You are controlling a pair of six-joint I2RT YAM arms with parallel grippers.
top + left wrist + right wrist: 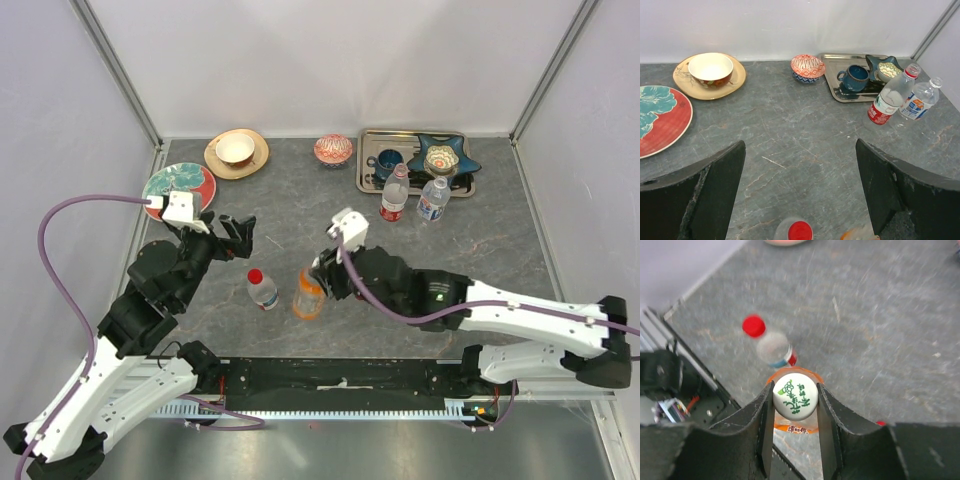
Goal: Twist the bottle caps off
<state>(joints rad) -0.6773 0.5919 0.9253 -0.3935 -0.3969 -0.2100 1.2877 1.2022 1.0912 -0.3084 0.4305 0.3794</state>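
Note:
The orange bottle (pixel 309 295) hangs tilted over the middle of the table. My right gripper (pixel 795 390) is shut on its white cap (pixel 795 394), with a finger pressed against each side. Just left of it is a clear bottle with a red cap (pixel 262 289), also in the right wrist view (pixel 771 346). My left gripper (pixel 238 238) hangs open behind that bottle, holding nothing; the red cap (pixel 800 231) shows below its fingers. Two more clear bottles (pixel 395 194) (pixel 433 199) stand at the back right, in front of the tray.
A metal tray (pixel 370 180) at the back right carries a blue mug (pixel 388 160) and a star-shaped dish (pixel 443 158). A patterned bowl (pixel 333 149), a bowl on a tan plate (pixel 236 150) and a red-and-teal plate (pixel 180 185) lie along the back and left.

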